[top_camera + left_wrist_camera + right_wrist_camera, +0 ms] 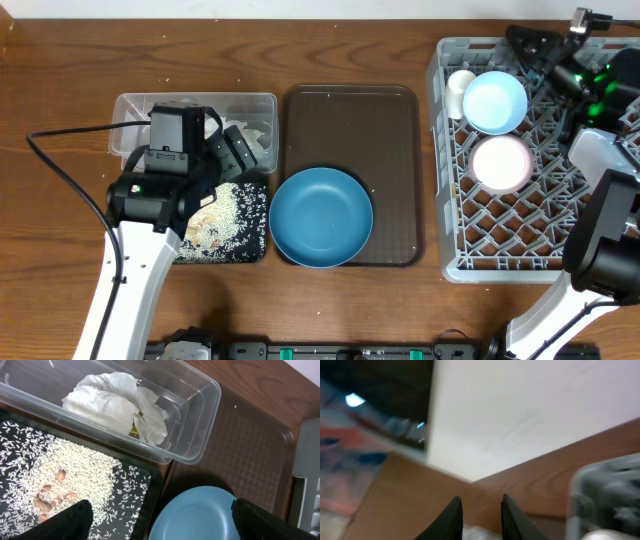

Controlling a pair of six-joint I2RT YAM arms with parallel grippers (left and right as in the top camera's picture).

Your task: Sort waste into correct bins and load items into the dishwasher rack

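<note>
My left gripper (160, 527) is open, hovering over the corner where the black tray (150, 477) of loose rice (65, 475) meets the deep-blue bowl (200, 515); nothing is between its fingers. The clear tub (200, 415) holds crumpled tissue (117, 405) with a yellow wrapper (134, 430) tucked in it. In the overhead view the grey rack (520, 255) carries a white cup (460, 88), a light-blue bowl (494, 102) and a pink-rimmed bowl (501, 163). My right gripper (528, 45) hangs over the rack's far edge, its fingers (454, 515) slightly apart and empty in a blurred view.
The deep-blue bowl (320, 217) sits on the near left part of a dark brown serving tray (390, 130) between the bins and the rack. A black cable (70, 170) loops over the table at the left. The right arm (605, 230) stands along the rack's right side.
</note>
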